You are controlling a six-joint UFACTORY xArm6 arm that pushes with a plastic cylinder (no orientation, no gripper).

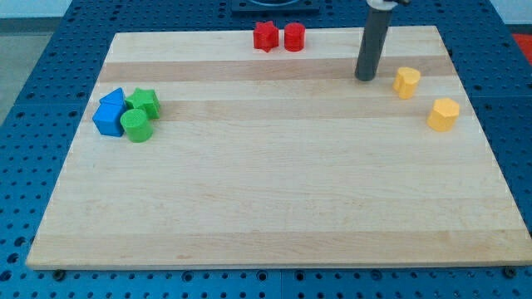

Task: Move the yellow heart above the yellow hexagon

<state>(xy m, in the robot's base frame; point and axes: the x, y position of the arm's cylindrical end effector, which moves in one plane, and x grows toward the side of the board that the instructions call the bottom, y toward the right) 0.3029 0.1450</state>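
Yellow heart — beside my tip

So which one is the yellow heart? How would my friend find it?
Look at the wooden board and go to its right side in the view, where two yellow blocks sit. The yellow heart is the upper one, just right of my tip. The yellow hexagon below it has flat sides; the heart has a notch in its top.

The rod is cut off by the view's top edge.
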